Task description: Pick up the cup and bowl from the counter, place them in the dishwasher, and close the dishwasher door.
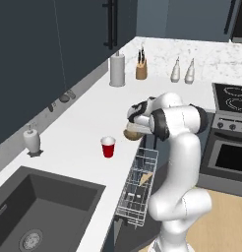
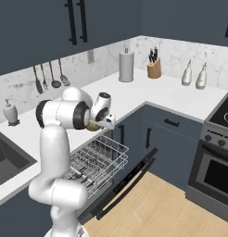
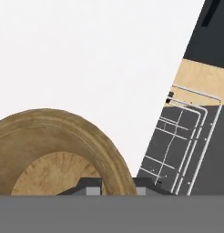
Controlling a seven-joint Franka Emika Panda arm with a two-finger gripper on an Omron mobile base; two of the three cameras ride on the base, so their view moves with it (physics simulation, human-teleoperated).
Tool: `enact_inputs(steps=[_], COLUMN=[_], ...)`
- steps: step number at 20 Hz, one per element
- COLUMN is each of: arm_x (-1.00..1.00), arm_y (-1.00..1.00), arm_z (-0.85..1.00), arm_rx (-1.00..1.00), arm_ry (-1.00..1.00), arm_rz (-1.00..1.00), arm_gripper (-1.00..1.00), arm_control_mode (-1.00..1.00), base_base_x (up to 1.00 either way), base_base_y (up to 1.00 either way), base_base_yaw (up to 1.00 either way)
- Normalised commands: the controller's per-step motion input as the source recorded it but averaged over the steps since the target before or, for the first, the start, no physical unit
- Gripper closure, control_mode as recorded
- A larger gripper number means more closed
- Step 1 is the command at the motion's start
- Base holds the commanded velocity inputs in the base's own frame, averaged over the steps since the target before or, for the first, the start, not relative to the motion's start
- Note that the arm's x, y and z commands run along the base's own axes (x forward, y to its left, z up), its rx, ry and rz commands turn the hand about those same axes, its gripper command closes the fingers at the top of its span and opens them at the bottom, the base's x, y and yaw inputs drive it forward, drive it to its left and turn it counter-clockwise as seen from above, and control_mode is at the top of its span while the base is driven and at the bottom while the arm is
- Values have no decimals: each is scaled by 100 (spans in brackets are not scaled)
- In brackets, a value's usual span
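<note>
The tan wooden bowl (image 1: 131, 133) (image 2: 92, 126) (image 3: 54, 154) is at the front edge of the white counter (image 1: 83, 118), just above the dishwasher. My gripper (image 1: 135, 126) (image 2: 100, 123) (image 3: 117, 187) reaches down onto it, its two fingertips pressed on either side of the bowl's near rim. Whether the bowl is off the counter I cannot tell. The red cup (image 1: 108, 146) stands upright on the counter, a little to the left of the bowl. The dishwasher door (image 2: 127, 178) hangs open, and the wire rack (image 1: 137, 189) (image 2: 95, 159) (image 3: 182, 141) is pulled out below the counter edge.
A white soap dispenser (image 1: 31, 140) (image 2: 10, 112) stands behind the dark sink (image 1: 39, 211). A paper towel roll (image 1: 117, 70), knife block (image 1: 141, 69) and two bottles (image 1: 183, 71) line the back corner. The steel oven (image 1: 231, 147) is on the right.
</note>
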Motion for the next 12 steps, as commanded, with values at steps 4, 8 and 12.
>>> enact_inputs(steps=[4, 8, 12], arm_x=[-100, -100, -41], arm_y=[-47, -26, -1], arm_z=[0, 0, -19], arm_rx=[5, 2, 0], arm_ry=[-14, -13, 3], arm_rz=[12, 16, 17], arm_gripper=[100, 100, 100], arm_control_mode=[-100, -100, -100], base_base_x=[0, 0, 0], base_base_y=[0, 0, 0], base_base_yaw=[0, 0, 0])
